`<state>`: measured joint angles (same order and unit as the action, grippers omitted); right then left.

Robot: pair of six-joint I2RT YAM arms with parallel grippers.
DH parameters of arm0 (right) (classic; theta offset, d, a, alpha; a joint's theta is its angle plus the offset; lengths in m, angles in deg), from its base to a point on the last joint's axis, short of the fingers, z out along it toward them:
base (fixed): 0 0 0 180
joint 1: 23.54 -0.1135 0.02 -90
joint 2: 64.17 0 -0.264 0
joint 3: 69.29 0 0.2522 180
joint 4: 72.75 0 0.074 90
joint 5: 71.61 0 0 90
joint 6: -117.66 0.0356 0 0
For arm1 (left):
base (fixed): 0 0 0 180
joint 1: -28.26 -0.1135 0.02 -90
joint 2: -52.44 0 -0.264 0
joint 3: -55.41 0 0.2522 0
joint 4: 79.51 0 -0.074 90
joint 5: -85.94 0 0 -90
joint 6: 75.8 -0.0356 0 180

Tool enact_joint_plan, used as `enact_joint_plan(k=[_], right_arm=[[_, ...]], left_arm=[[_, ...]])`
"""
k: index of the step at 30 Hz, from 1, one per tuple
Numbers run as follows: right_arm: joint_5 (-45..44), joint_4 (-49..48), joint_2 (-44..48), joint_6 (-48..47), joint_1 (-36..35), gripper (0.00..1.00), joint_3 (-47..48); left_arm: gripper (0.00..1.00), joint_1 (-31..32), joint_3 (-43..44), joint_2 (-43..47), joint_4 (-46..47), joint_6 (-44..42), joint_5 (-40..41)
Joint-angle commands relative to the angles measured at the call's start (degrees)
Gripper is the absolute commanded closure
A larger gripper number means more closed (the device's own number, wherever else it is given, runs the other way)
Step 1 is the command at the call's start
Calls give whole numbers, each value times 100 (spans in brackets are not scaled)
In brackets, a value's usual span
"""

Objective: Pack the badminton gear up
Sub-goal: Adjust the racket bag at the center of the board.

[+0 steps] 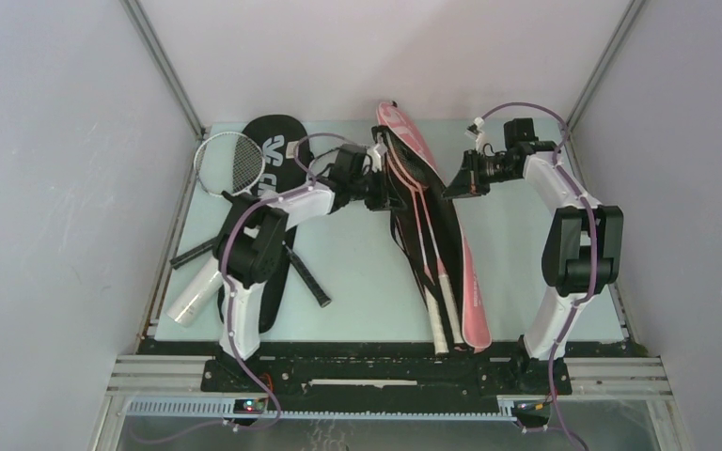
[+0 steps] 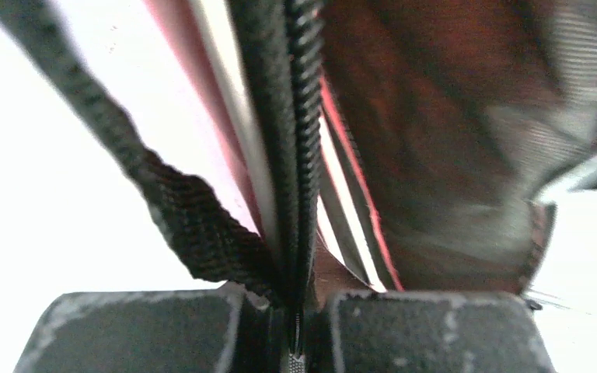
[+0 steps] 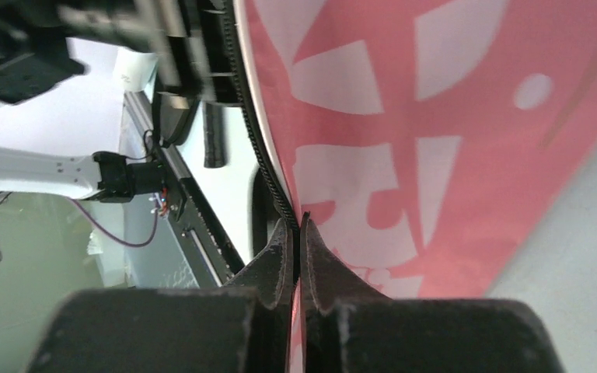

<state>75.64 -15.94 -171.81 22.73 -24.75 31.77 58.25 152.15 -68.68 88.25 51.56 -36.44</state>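
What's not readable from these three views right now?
Racket heads: top view, inside the pink cover, under its flap.
Black cover print: top view, mostly under the left arm.
Zipper slider: left wrist view, blurred, cut off at the left tool.
White tube contents: top view, too small.
Shuttlecocks: none seen in any view.

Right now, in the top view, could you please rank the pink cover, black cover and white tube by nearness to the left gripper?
1. pink cover, centre, held by the left gripper.
2. black cover, back left.
3. white tube, front left edge.
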Motion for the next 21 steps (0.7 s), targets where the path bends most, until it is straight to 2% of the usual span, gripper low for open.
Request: enact_joint_plan(k=[1,6,12,18,20,21], right_arm=[[-828,161,407,-14,73,94,303],[-1067,532,419,-227,-14,88,510],[-1124,889,473,-632,-198,81,487],[-1323,911,648,-823,-302,80,255],[-1427,945,769,-905,-284,76,150],[-1492,950,861,-961,-272,71,75]], left_arm=[[100,-215,-146,1151,-536,377,-394],[100,-368,-295,1681,-695,1157,-451],[100,-442,-476,1898,-726,1660,-550],[100,-442,-273,1728,-612,1599,-703],[100,-451,-208,1685,-628,1482,-664],[100,-451,-165,1653,-653,1409,-642]])
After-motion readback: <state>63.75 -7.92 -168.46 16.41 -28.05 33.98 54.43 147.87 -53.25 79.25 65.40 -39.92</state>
